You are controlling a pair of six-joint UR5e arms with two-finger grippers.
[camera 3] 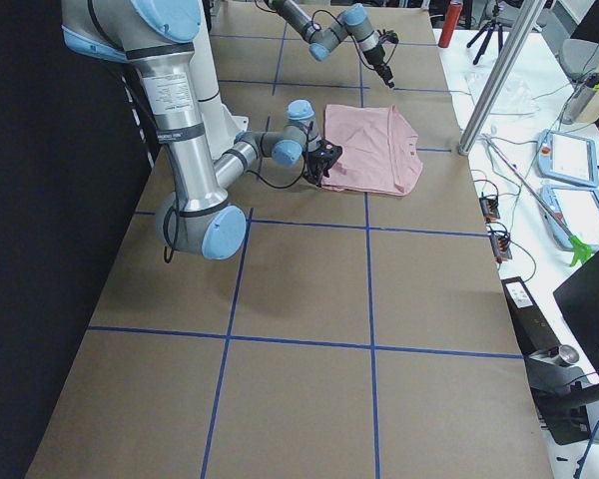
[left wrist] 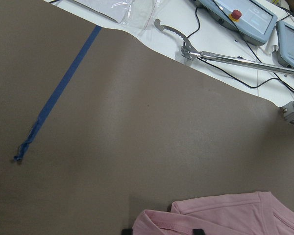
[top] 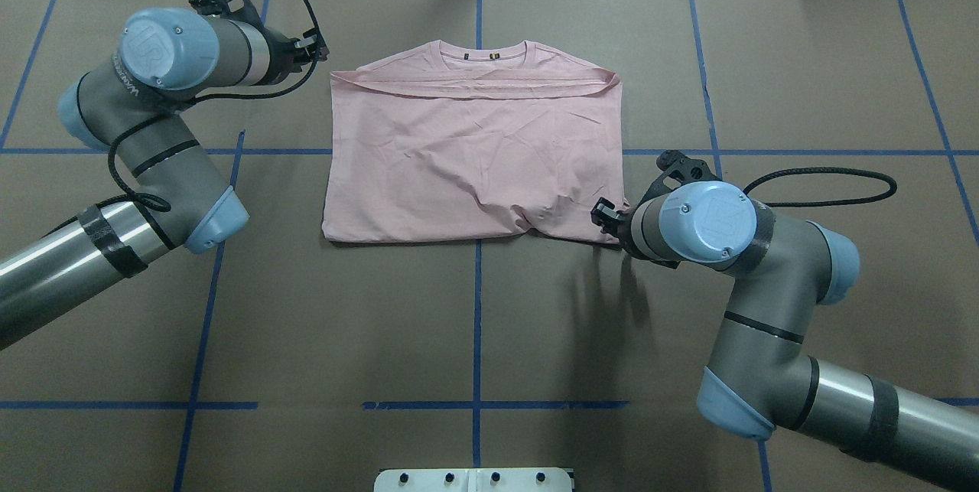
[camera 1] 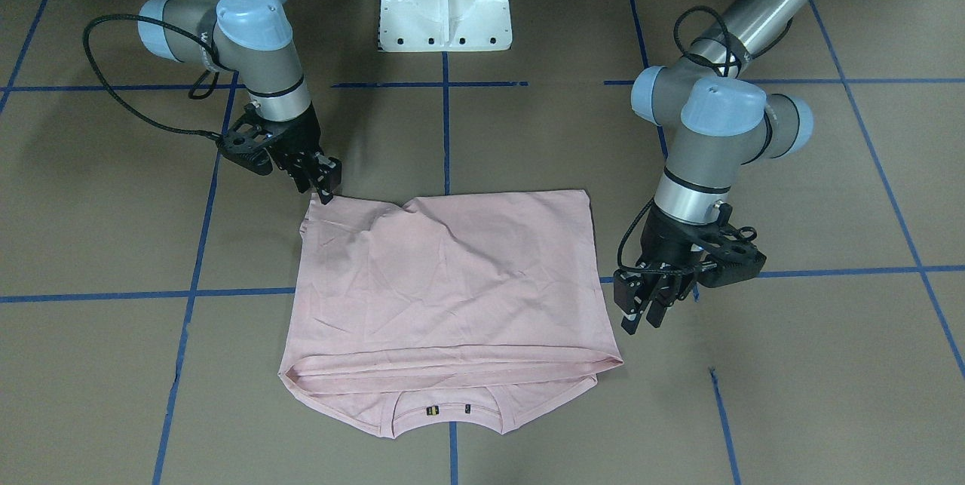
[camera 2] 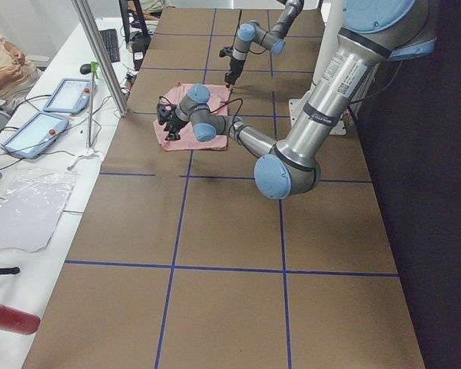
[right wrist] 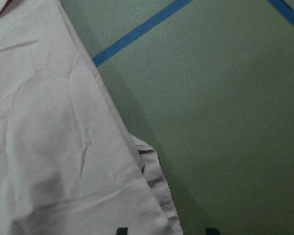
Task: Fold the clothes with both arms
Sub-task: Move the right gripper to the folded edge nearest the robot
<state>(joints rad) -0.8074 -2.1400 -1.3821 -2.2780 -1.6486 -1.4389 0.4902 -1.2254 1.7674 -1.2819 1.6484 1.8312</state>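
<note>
The creased pale pink fabric T-shirt [top: 474, 163] lies folded rectangular; the black left gripper [camera 1: 641, 323] and right gripper [camera 1: 326, 192] both gape, empty.

My table [top: 803, 56] is covered in plain brown sheeting, marked into large squares by blue tape [top: 477, 324]. One tape line runs straight out from my base [camera 1: 445, 2], which stands on the near edge at the middle. The only loose thing lying on the table is the pink shirt [top: 470, 163]. It lies flat and folded into a rough rectangle across that centre line, on the far half, with a cross line passing under it. Its collar [top: 482, 56] points away from me, close to the far edge. A folded band lies across just below the collar, and the cloth is lightly creased, bunched a little at its near right corner.
</note>
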